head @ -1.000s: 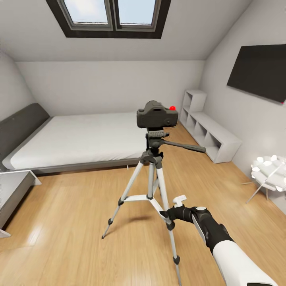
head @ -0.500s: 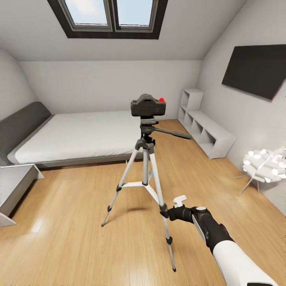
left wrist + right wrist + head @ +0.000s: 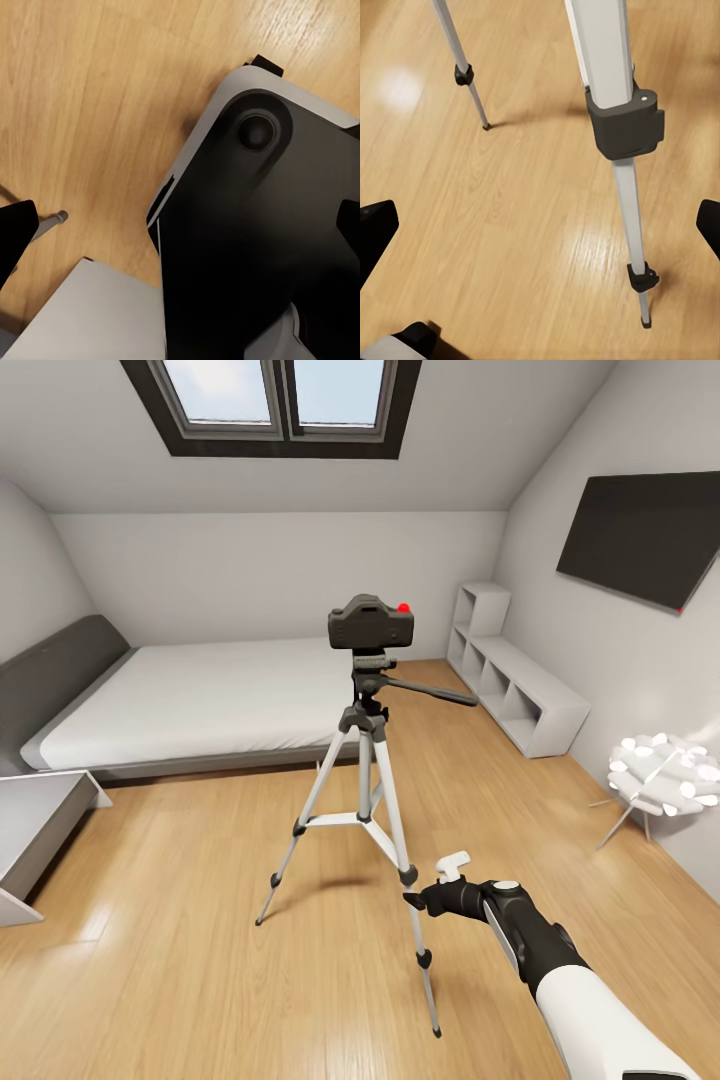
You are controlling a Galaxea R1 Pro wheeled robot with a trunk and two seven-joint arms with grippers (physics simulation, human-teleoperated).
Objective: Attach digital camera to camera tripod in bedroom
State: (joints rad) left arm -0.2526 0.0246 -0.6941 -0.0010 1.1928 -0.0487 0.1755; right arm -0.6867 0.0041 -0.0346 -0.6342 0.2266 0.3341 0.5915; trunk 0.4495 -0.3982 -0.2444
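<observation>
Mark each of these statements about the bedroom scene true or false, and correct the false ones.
1. The digital camera sits on top of the camera tripod. True.
2. The camera is lying on the bed. False: it is mounted on the tripod head.
3. The right end effector is empty, fingers spread. True.
4. The right end effector grips the pan handle. False: it hangs low beside a tripod leg.
5. The TV stands on the floor. False: it is mounted on the wall.
</observation>
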